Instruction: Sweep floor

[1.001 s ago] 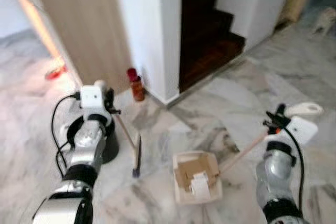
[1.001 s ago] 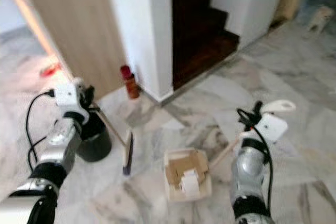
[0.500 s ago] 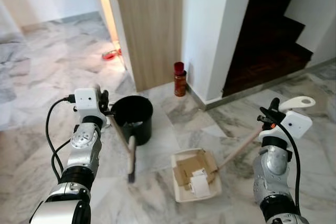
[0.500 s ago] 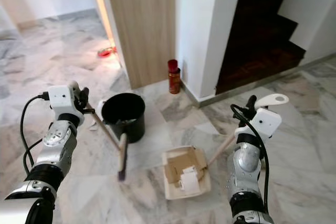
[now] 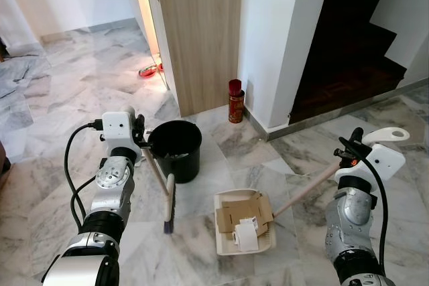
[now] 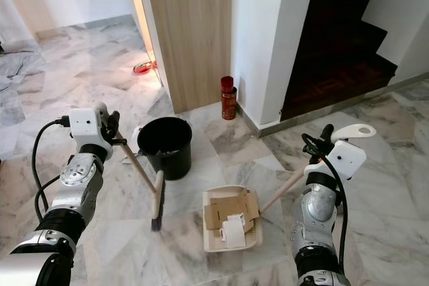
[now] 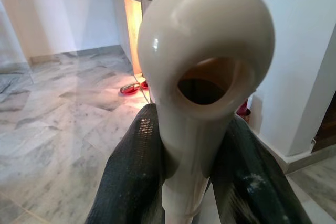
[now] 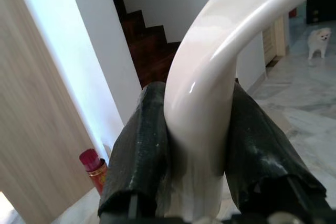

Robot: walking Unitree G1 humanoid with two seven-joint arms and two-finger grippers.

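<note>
the left hand (image 7: pixel 197 182) grips the broom (image 5: pixel 167 207) at its handle top, fingers (image 7: pixel 131 182) tight on the cream knob; the brush head rests on the floor below it, beside the black bucket (image 5: pixel 175 150). the broom looks light and stiff, best held high. the right hand (image 8: pixel 197 156) clamps the dustpan's handle; the dustpan (image 5: pixel 244 222), down-left of it, carries loose cardboard that may slide. bucket contents are hard to see.

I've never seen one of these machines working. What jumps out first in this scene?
Two silver arms each clamp a tool: the left gripper holds a small broom, the right gripper a cream dustpan loaded with cardboard scraps on the marble floor. A black bucket stands beside the broom.
</note>
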